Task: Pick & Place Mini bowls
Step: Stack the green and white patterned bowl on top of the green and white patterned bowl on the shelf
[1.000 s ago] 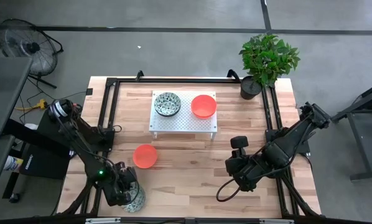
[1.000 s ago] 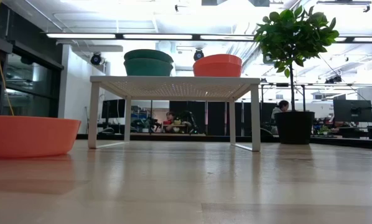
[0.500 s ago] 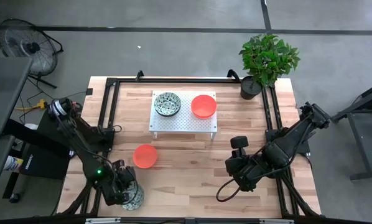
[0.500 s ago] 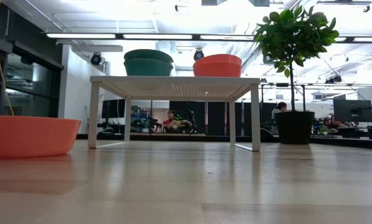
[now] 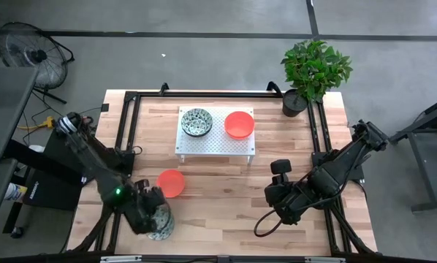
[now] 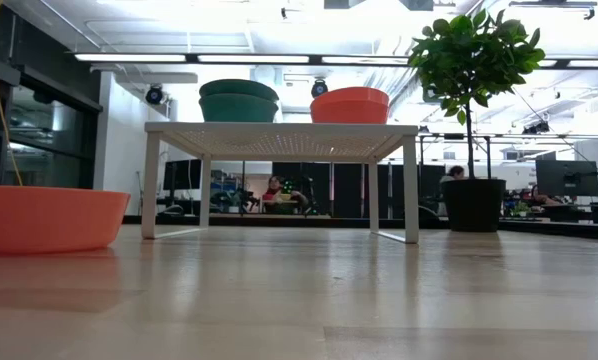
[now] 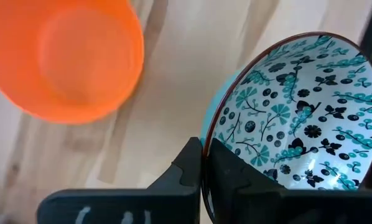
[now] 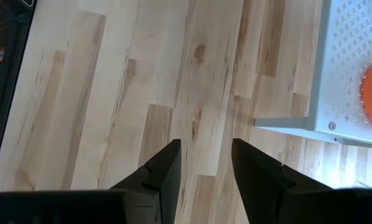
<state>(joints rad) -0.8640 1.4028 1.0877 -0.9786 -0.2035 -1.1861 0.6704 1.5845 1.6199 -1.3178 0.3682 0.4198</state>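
Note:
My left gripper [image 5: 151, 218] is near the table's near-left corner, shut on a mini bowl [image 5: 160, 223] with a speckled green-and-white inside [image 7: 298, 118]. A plain orange-red mini bowl [image 5: 171, 183] [image 7: 61, 59] [image 6: 49, 215] sits on its base on the wood just beyond it. On a white perforated rack [image 5: 215, 142], a speckled bowl [image 5: 196, 122] [image 6: 239, 100] and an orange-red bowl [image 5: 239, 124] [image 6: 349, 105] stand side by side. My right gripper [image 5: 275, 201] [image 8: 204, 146] hovers open over bare wood at the near right, touching nothing. My left gripper pinches the speckled bowl by its rim [image 7: 206, 144], one finger inside the bowl and one against its pale teal outer wall. The bowl is tilted in the hold, its opening turned toward the wrist camera. Whether its base touches the table, I cannot tell.
A black-potted plant [image 5: 313, 69] [image 6: 471, 110] stands at the table's far right corner. Black frame rails [image 5: 127, 131] run along the left, far and right edges. Bare wood [image 5: 218, 197] lies between the two arms, in front of the rack. People sit in the room beyond.
My left gripper, still shut on the speckled bowl, has moved a little away from the near edge and toward the right, closer to the orange-red bowl on the table. The bowl has gone with it. My right arm has kept still.

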